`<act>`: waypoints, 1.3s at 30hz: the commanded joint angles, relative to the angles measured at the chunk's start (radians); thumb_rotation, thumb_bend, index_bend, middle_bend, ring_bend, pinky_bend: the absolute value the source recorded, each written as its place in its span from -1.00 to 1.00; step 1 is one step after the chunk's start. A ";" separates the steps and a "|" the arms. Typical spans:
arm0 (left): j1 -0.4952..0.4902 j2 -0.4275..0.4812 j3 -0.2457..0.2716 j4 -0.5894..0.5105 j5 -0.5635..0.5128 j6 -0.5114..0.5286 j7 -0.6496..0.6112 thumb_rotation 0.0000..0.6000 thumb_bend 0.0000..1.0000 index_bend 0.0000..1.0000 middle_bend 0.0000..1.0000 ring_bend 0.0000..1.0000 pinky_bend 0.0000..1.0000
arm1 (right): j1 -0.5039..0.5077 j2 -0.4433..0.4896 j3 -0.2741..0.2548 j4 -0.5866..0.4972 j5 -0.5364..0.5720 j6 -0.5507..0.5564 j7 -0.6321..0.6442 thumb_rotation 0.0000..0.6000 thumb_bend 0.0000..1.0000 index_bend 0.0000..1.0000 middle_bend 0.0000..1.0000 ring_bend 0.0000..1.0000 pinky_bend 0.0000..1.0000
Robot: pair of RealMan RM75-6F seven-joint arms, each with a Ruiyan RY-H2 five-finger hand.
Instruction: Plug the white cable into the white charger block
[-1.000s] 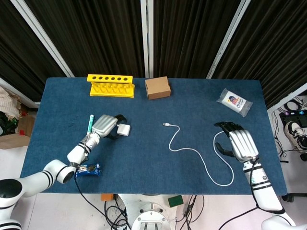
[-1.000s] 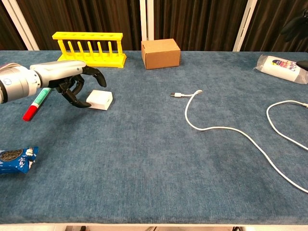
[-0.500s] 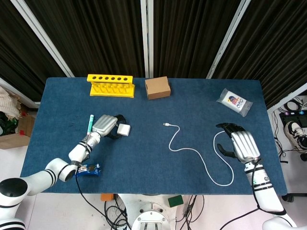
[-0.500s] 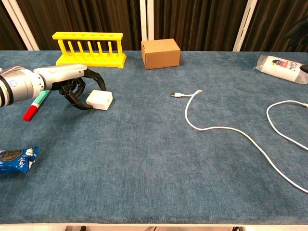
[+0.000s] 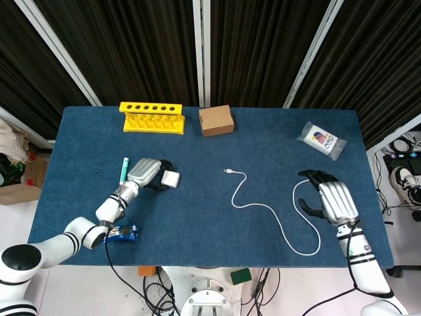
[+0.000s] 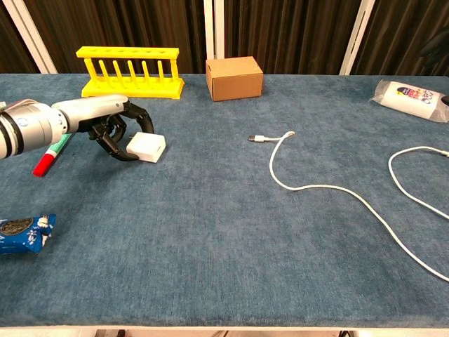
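Observation:
The white charger block (image 5: 171,178) (image 6: 146,147) lies on the blue table at the left. My left hand (image 5: 146,172) (image 6: 105,123) curls its dark fingers (image 6: 121,152) around the block's left and back sides and grips it. The white cable (image 5: 263,208) (image 6: 330,187) snakes across the middle of the table. Its plug end (image 5: 227,171) (image 6: 255,138) lies free and points left, well to the right of the block. My right hand (image 5: 332,201) hovers open, palm down, beside the cable's far loop at the right and holds nothing.
A yellow tube rack (image 5: 152,117) (image 6: 130,69) and a cardboard box (image 5: 216,120) (image 6: 234,78) stand at the back. A plastic packet (image 5: 321,139) (image 6: 410,95) lies back right. A red-capped marker (image 6: 52,153) lies under my left forearm, and a cookie packet (image 5: 122,233) (image 6: 24,233) sits near the front left edge.
My left hand's fingers have closed in around the charger block, nudging it slightly right. My right hand has drifted a little toward the near right edge. The cable has not moved.

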 commanded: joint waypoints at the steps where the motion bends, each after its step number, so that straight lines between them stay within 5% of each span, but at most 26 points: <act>1: 0.012 -0.006 -0.019 0.007 -0.017 0.031 -0.004 1.00 -0.56 0.11 -0.04 0.47 0.77 | 0.000 0.003 0.001 -0.003 -0.001 -0.001 -0.001 1.00 -0.35 -0.41 -0.43 -0.57 -0.32; 5: 0.026 0.035 -0.039 -0.058 -0.048 0.038 0.003 1.00 -0.56 0.24 0.08 0.48 0.79 | 0.012 0.000 0.016 -0.006 -0.007 -0.006 -0.008 1.00 -0.35 -0.41 -0.42 -0.55 -0.24; 10: 0.052 0.104 -0.063 -0.201 -0.104 0.059 0.089 1.00 -0.56 0.26 0.14 0.50 0.80 | 0.091 -0.049 0.078 0.016 0.044 -0.072 -0.056 1.00 -0.34 -0.39 -0.34 -0.32 0.17; 17: 0.079 0.174 -0.081 -0.413 -0.214 0.108 0.345 1.00 -0.56 0.27 0.15 0.50 0.81 | 0.344 -0.215 0.216 0.163 0.341 -0.290 -0.259 1.00 -0.32 -0.34 -0.13 -0.04 0.50; 22: 0.086 0.194 -0.071 -0.491 -0.252 0.125 0.448 1.00 -0.56 0.27 0.14 0.50 0.82 | 0.533 -0.350 0.242 0.342 0.572 -0.362 -0.472 1.00 -0.34 -0.34 0.02 0.13 0.67; 30: 0.101 0.203 -0.056 -0.526 -0.276 0.141 0.508 1.00 -0.56 0.27 0.13 0.50 0.83 | 0.750 -0.525 0.237 0.551 0.960 -0.365 -0.727 1.00 -0.36 -0.17 -0.12 0.08 0.68; 35: 0.104 0.199 -0.050 -0.519 -0.274 0.134 0.498 1.00 -0.57 0.27 0.13 0.50 0.83 | 0.812 -0.605 0.226 0.631 1.054 -0.346 -0.788 1.00 -0.34 -0.12 -0.21 -0.04 0.66; 39: 0.103 0.191 -0.043 -0.505 -0.266 0.126 0.495 1.00 -0.56 0.27 0.13 0.50 0.84 | 0.838 -0.649 0.230 0.665 1.073 -0.325 -0.796 1.00 -0.34 -0.11 -0.39 -0.41 0.32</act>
